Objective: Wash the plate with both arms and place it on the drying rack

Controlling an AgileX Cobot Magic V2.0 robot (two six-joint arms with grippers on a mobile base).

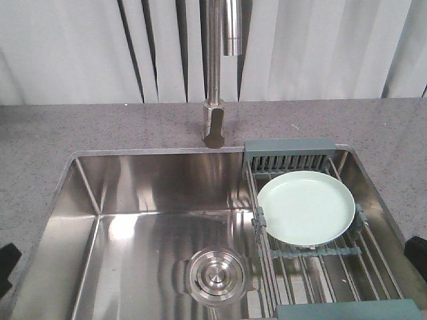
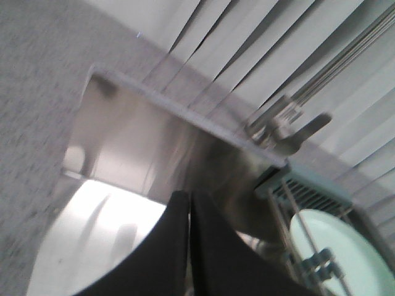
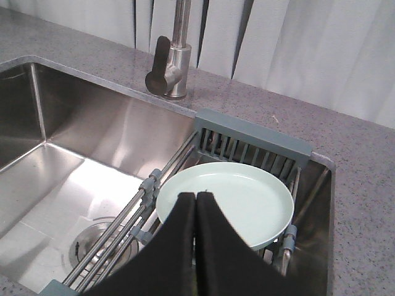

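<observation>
- Outside the sink's left rim, my left gripper (image 2: 189, 203) hangs with its black fingertips pressed together, holding nothing; its wrist view is blurred, so I judge its height poorly.
- Near the middle of the basin floor sits the round steel drain (image 1: 215, 275), and behind it, at the counter's (image 1: 67, 127) far edge, the faucet (image 1: 215, 100) rises.
- Toward the right end of the sink, the plate (image 1: 307, 207) lies flat on the drying rack (image 1: 313, 260), close to the rack's far end piece.
- To the right of the plate and nearer the front, my right gripper (image 3: 195, 206) is also closed and empty.
- To wash it, I judge I should spread the right fingers first, approach the near rim low, and pinch the rim without scraping the rods.
</observation>
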